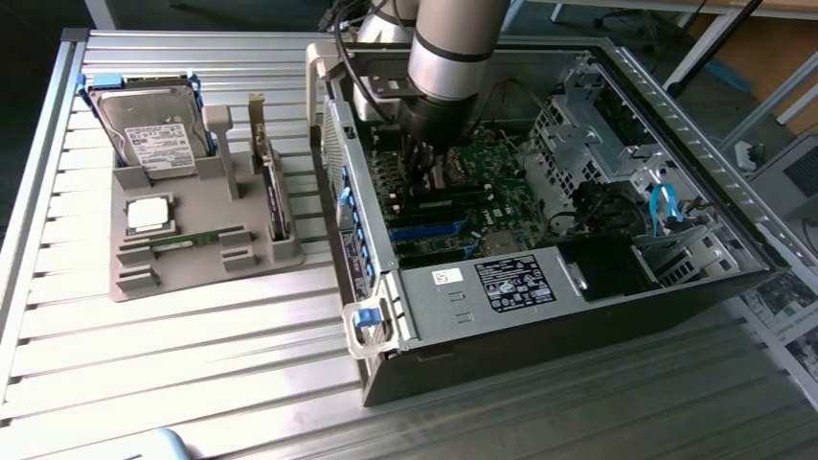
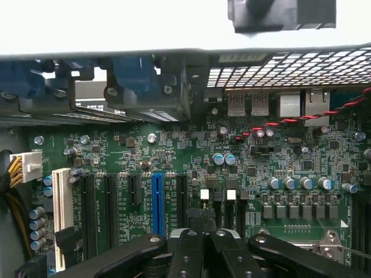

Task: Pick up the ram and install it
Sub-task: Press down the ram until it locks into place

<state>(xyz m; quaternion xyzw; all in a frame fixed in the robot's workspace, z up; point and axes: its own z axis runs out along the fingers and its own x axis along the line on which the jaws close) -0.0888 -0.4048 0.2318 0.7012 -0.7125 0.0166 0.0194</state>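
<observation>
Ram (image 1: 198,239) – one thin green stick of it – stands on edge in the gray holder (image 1: 192,276) on the exterior view's left, just beside the square processor chip (image 1: 149,213) and in front of the hard drive (image 1: 153,134), well apart from the arm. The gripper (image 1: 432,158) is not near that stick: the arm reaches down into the open computer case (image 1: 715,144), and in the wrist view the gripper (image 2: 203,231) hangs low over the green motherboard (image 2: 191,156), close above two narrow slots that end in white latches (image 2: 204,195). The claw is closed, though I cannot tell if it carries a second stick; something dark sits at its tip, but it is not clear what. My judgement is that the installing step is in hand, not the picking, since the claw is already at the board and lined up with the latched slots. Seating a stick there would call for keeping it upright and parallel to the slot, directly above it, and then a straight push down without tilt – a skewed entry could jam against the latches or the small parts beside them.
</observation>
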